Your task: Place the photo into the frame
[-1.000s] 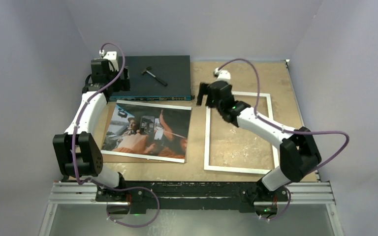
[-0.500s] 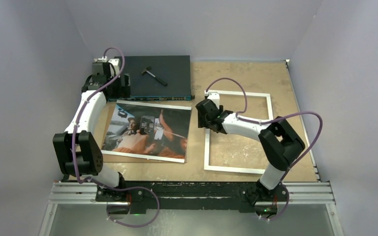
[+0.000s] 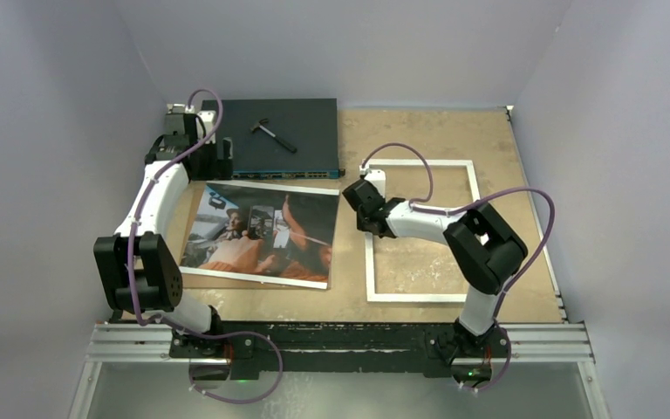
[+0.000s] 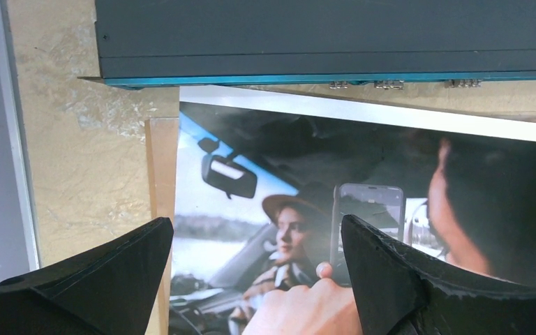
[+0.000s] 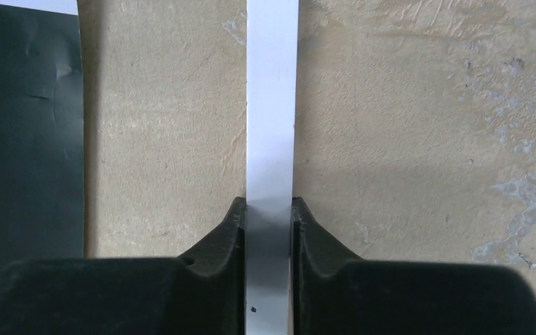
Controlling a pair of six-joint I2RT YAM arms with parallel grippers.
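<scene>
The photo (image 3: 262, 234) lies face up on the left half of the table, on a brown backing board (image 4: 160, 167) that shows along its left edge. Beside it on the right lies the white frame (image 3: 419, 163), flat and with bare table inside. My right gripper (image 3: 362, 205) sits low on the frame's left rail (image 5: 272, 105). In the right wrist view the right gripper (image 5: 269, 202) is shut on the rail, both jaws pressed against its sides. My left gripper (image 4: 255, 230) hangs open above the photo's (image 4: 300, 181) far left corner, holding nothing.
A dark flat box (image 3: 283, 135) lies against the back wall just behind the photo, with a small hammer-like tool (image 3: 272, 133) on top. The box's front edge (image 4: 321, 70) is close to the left gripper. Walls close the table on three sides.
The right arm folded back and down onto the frame's left rail and its jaws closed on it. The frame shifted slightly. The left gripper moved a little down and towards the front.
</scene>
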